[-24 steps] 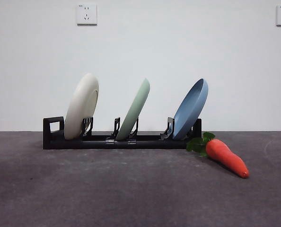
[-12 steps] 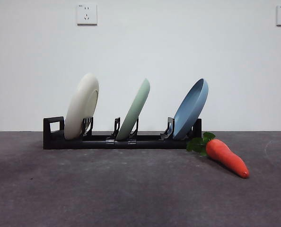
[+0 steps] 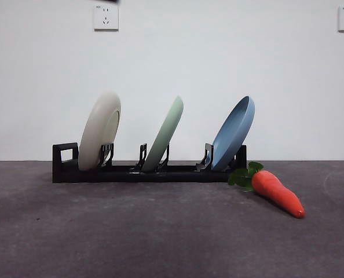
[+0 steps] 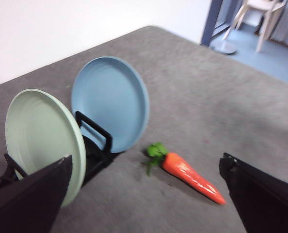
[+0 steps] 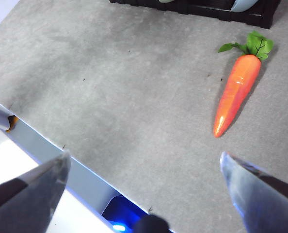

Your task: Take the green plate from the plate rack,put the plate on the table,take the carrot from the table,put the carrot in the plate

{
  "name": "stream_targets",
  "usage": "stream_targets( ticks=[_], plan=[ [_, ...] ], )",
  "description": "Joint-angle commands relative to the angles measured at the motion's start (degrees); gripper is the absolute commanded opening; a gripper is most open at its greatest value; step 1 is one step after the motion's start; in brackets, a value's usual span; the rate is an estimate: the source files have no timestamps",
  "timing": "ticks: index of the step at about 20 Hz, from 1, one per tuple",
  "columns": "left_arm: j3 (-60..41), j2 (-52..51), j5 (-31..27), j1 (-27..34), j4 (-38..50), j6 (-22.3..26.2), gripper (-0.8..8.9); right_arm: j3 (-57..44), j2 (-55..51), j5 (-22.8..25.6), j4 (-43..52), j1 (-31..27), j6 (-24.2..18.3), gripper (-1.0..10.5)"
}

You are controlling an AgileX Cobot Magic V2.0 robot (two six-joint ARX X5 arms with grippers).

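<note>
I note the left end effector (image 4: 144, 194), jaws spread and empty, has just started toward the green plate (image 4: 40, 133), untouched in the plate rack (image 3: 149, 172).

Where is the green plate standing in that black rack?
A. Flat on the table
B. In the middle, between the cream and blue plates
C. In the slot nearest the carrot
B: the green plate leans in the plate rack's middle slot, the cream plate on one side and the blue plate on the other.
</note>
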Motion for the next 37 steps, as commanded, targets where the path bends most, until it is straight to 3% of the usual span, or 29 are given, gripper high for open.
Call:
stream_targets(
  ticks=[1,8,17,18,23,25,28,29,37],
  plan=[
    [2.5,8.1,-1.9,-1.3,3.7,0.5,6.04,0.1,0.0,-0.2,0.4,0.1,0.2,6.9],
    [6.3,25.7,-10.3,-2.4,18.8,0.6,5.96,0.1,0.0,-0.2,0.4,0.1,0.2,6.9],
    [6.3,35.9,-13.5,-2.4,28.4,0.4,5.92,0.1,0.0,-0.2,0.3,0.1,0.9,6.9],
    [6.3,36.3,-13.6,-2.4,28.0,0.4,5.72,0.1,0.0,-0.2,0.3,0.1,0.9,6.9],
    [6.3,36.6,-13.4,-2.4,28.1,0.4,1.84,0.1,0.0,-0.2,0.3,0.1,0.9,6.9],
    [6.3,36.6,-13.4,-2.4,27.6,-0.6,0.73,0.1,0.0,-0.2,0.3,0.1,1.2,6.9],
    [6.3,36.6,-13.0,-2.4,27.3,-3.3,0.38,0.1,0.0,-0.2,0.3,0.1,1.2,6.9],
    [6.3,36.6,-13.0,-2.4,27.3,-3.9,-0.14,0.1,0.0,-0.2,0.3,0.1,1.2,6.9],
    [6.5,35.4,-10.0,-2.3,27.9,-7.2,-0.09,0.1,0.0,-0.2,0.3,0.1,1.2,6.9]
  ],
)
